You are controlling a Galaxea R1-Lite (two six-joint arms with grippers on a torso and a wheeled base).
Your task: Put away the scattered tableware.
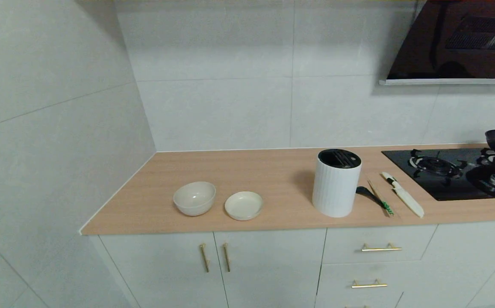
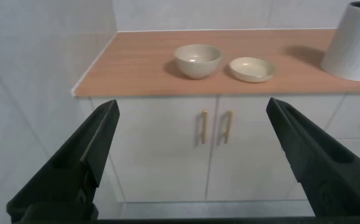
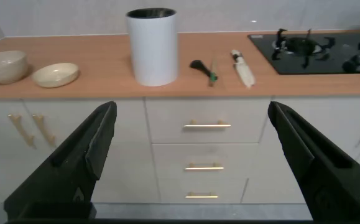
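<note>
I am holding my left gripper [image 2: 192,107] and right gripper [image 3: 191,107] with fingers wide apart, low before the cabinets [image 2: 167,143]. Near the countertop's [image 1: 273,171] front edge, a glossy cream bowl [image 1: 194,198] is sitting just left of a shallow dish [image 1: 243,205]. Farther right, a ribbed white holder [image 1: 336,183] is standing, with a black spoon [image 1: 369,194], chopsticks [image 1: 380,199] and a white knife [image 1: 403,199] lying beside it. A wide band of wood is running back to the tiled wall [image 1: 230,107].

Wooden worktop [image 1: 251,171]. White ribbed holder [image 1: 336,183] upright near the front edge. Left of holder: shallow dish [image 1: 243,205], then bowl [image 1: 194,198]. Right of holder: black spoon [image 1: 367,193] just beside, chopsticks [image 1: 381,199], white knife [image 1: 402,199], black hob [image 1: 448,171] beyond.
</note>
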